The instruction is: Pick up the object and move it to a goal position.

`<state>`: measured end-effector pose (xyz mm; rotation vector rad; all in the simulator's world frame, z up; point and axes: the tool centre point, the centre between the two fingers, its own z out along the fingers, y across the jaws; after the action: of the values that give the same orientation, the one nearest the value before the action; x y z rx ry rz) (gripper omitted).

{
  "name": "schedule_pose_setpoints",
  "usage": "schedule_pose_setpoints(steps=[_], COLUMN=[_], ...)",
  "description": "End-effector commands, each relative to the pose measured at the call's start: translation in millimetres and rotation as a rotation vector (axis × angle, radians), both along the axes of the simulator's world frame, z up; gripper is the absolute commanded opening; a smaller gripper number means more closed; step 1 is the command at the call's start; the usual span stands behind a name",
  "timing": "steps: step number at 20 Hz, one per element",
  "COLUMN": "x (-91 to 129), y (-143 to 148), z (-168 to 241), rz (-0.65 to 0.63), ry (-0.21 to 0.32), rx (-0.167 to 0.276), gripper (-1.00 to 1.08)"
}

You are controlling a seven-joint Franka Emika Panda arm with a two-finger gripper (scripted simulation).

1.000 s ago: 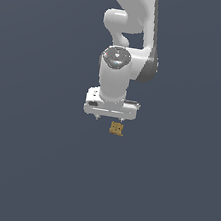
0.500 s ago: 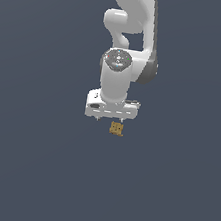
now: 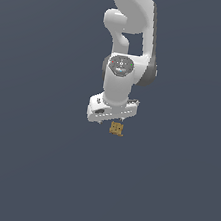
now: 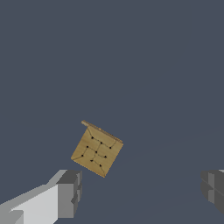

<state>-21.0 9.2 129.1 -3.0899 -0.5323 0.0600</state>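
Note:
The object (image 3: 116, 129) is a tiny tan-brown boxy block with small dark marks, lying on the dark grey floor. In the wrist view the object (image 4: 97, 148) sits turned at an angle, ahead of the fingers and nearer to one of them. My white gripper (image 3: 112, 121) hangs just above the block and points down at it. In the wrist view the gripper (image 4: 142, 192) is open wide and empty, with one grey fingertip (image 4: 69, 192) close to the block and the other at the frame's edge. Nothing touches the block.
The floor (image 3: 27, 170) is plain dark grey all round. The white arm (image 3: 130, 29) rises from behind the gripper toward the top of the exterior view.
The gripper has come down slightly toward the block. The block has not moved.

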Motion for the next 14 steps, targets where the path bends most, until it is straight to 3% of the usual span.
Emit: schedule_pose_setpoints(steps=[1,14], x=[-2.0,-13.2], y=[2.2,16.2], z=[-5.8,-33.9], rz=[0.078,0.488], ry=[-0.002,-0.011], rx=[0.0,0.003], gripper=[1.0,1.0])
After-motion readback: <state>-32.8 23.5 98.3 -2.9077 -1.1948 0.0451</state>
